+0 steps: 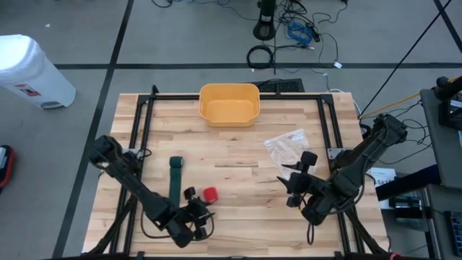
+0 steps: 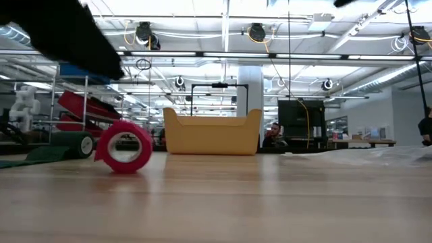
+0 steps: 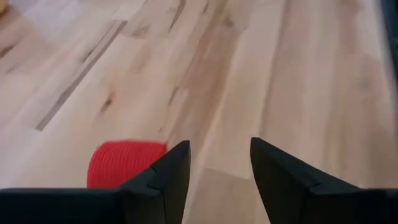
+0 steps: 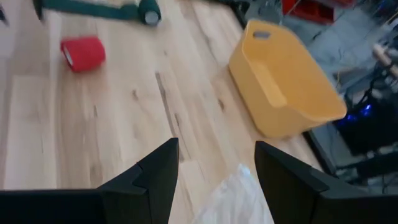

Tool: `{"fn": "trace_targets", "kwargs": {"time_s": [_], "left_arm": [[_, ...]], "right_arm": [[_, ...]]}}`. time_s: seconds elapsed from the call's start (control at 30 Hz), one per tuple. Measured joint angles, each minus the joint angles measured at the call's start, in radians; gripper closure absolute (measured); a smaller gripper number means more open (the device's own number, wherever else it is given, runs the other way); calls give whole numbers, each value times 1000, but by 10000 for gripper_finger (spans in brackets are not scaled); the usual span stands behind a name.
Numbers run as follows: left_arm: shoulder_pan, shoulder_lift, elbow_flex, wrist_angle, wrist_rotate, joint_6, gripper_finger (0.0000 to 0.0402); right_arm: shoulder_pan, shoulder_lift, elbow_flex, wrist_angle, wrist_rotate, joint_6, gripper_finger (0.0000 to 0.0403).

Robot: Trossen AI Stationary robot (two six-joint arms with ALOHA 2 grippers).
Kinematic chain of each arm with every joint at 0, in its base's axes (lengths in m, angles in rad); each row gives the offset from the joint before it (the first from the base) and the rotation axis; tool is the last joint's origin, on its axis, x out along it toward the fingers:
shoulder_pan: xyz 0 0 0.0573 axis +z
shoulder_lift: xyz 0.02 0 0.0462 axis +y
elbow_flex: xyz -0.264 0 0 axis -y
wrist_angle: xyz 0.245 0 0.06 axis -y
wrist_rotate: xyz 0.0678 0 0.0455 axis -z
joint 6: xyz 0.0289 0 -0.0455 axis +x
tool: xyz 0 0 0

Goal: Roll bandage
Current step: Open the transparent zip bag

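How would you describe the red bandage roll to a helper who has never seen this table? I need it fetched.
Start at the wooden table and go to its near edge, by the left gripper. The red bandage roll lies free on the wood just beyond it. The green bandage nearby is partly unrolled; the red one is fully wound.

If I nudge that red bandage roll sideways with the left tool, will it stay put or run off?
The red bandage roll lies on its curved side on the bare table, so it will probably roll. It looks like soft wound fabric, so likely light and squashy.
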Motion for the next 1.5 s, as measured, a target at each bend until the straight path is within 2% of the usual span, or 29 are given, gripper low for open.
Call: {"fn": "trace_targets", "kwargs": {"time_s": [0.17, 0.33, 0.5, 0.7, 0.83, 1.03, 1.27, 1.5], "left_arm": [[-13, -88, 0, 8, -7, 52, 228], [-7, -184, 0, 69, -68, 163, 228], [9, -245, 0, 196, -84, 367, 228], [55, -281, 0, 399, -83, 719, 228], [120, -291, 0, 486, -77, 851, 228], [233, -310, 0, 471, 24, 835, 228], [266, -301, 1, 331, 88, 730, 228], [266, -301, 1, 281, 103, 695, 228]], "right_arm": [[-42, 0, -24, 0, -39, 23, 206], [-102, 0, -46, 0, -55, 85, 206], [-153, 0, -116, 34, -149, 163, 206], [-200, 0, -215, 94, -249, 237, 203], [-234, 0, -277, 174, -317, 226, 185], [-273, 0, -352, 267, -329, 159, 163], [-327, 59, -378, 267, -334, 149, 167], [-373, 161, -379, 273, -484, 94, 167]]}}
